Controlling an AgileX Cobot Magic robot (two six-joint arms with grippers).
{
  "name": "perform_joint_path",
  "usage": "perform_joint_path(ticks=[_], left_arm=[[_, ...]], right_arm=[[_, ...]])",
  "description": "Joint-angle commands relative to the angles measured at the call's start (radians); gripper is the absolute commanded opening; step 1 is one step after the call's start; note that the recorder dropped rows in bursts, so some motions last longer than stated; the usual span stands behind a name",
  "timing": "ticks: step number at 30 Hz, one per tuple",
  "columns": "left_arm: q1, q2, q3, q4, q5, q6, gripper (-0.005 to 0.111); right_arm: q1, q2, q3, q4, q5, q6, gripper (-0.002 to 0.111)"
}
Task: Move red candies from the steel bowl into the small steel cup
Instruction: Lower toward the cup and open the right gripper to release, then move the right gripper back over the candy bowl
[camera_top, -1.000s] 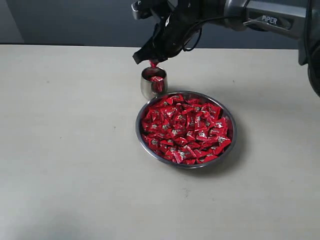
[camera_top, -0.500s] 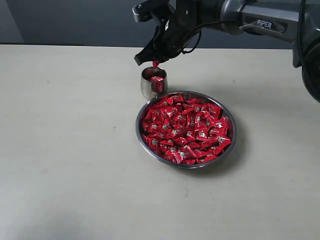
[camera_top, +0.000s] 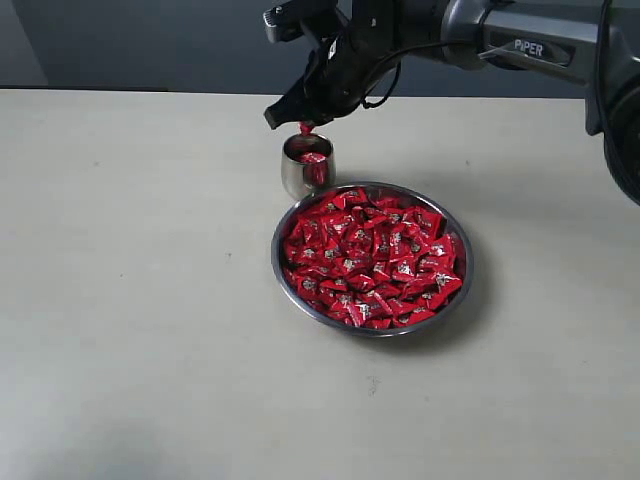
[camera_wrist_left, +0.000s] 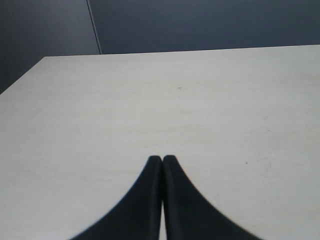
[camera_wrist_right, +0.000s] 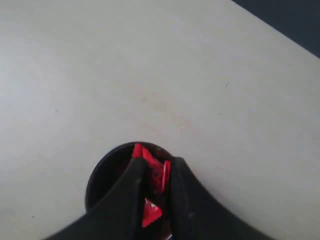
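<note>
The steel bowl sits mid-table, heaped with red candies. Just behind its far left rim stands the small steel cup, with a red candy inside it. My right gripper hangs right above the cup's mouth, shut on a red candy that pokes out past its fingertips. In the right wrist view the cup's dark mouth lies directly beneath the gripper, and another candy shows lower between the fingers. My left gripper is shut and empty over bare table.
The pale tabletop spreads wide around the bowl and cup. A dark wall runs along the table's far edge. The right arm reaches in from the upper right.
The right gripper has stayed just above the cup with the candy still pinched, shifting only slightly. Nothing else has moved.
</note>
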Motion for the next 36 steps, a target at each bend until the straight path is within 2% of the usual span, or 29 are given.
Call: perform_joint_path(ticks=[1, 5, 6, 11, 14, 25, 36], left_arm=[[-0.005, -0.005, 0.005, 0.002, -0.008, -0.001, 0.000], [-0.005, -0.005, 0.005, 0.002, -0.008, -0.001, 0.000], [-0.005, -0.005, 0.005, 0.002, -0.008, -0.001, 0.000], [-0.005, -0.005, 0.005, 0.002, -0.008, -0.001, 0.000], [-0.005, -0.005, 0.005, 0.002, -0.008, -0.001, 0.000], [-0.005, -0.005, 0.005, 0.002, -0.008, -0.001, 0.000], [-0.005, -0.005, 0.005, 0.002, -0.008, -0.001, 0.000]], right_arm=[[0.001, -0.002, -0.005, 0.001, 0.035, -0.005, -0.001], [0.001, -0.002, -0.005, 0.020, 0.051, -0.008, 0.000], [0.001, -0.002, -0.005, 0.023, 0.055, -0.010, 0.003], [0.001, -0.002, -0.005, 0.027, 0.059, -0.010, 0.032], [0.001, -0.002, -0.005, 0.027, 0.059, -0.010, 0.041], [0.001, -0.021, -0.005, 0.030, 0.084, -0.010, 0.042], [-0.025, -0.148, 0.033, 0.047, 0.117, 0.027, 0.042]])
